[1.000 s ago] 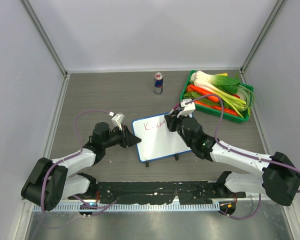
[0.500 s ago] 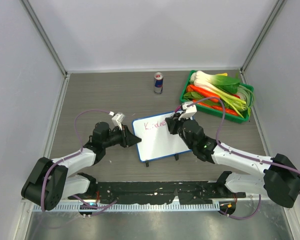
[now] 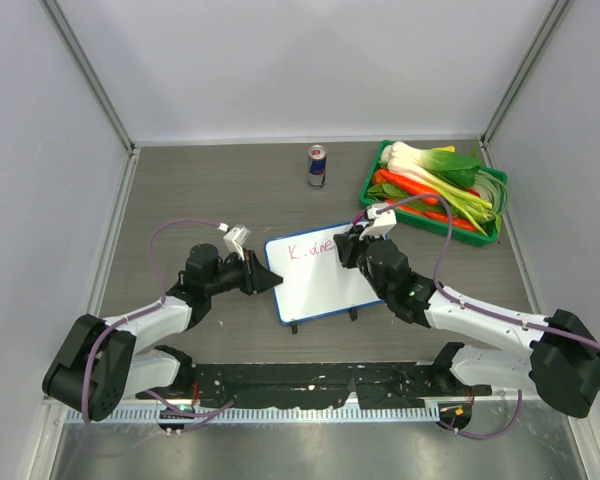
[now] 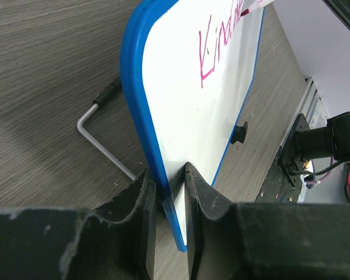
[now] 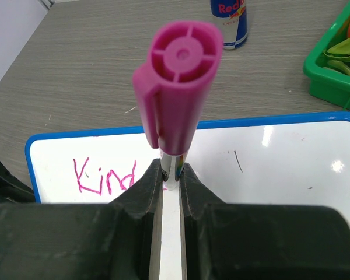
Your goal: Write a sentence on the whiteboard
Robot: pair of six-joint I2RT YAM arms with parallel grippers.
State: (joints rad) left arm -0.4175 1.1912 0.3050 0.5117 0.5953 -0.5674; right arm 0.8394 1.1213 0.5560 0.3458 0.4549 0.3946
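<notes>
Claws number two: left claw (image 4: pixel 168 175) pinches one whiteboard (image 4: pixel 192 122), right claw (image 5: pixel 171 174) pinches one marker (image 5: pixel 176 87).

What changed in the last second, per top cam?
Right tool, shut on the marker, slid slightly rightward along the board's top line; the writing grew by a letter or so. Left tool stayed clamped on the board's left edge. Can and tray did not move, nor the board.

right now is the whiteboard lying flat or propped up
Propped up at a tilt: the whiteboard has a wire leg showing under its raised rim, and the left claw clamps its edge.
</notes>
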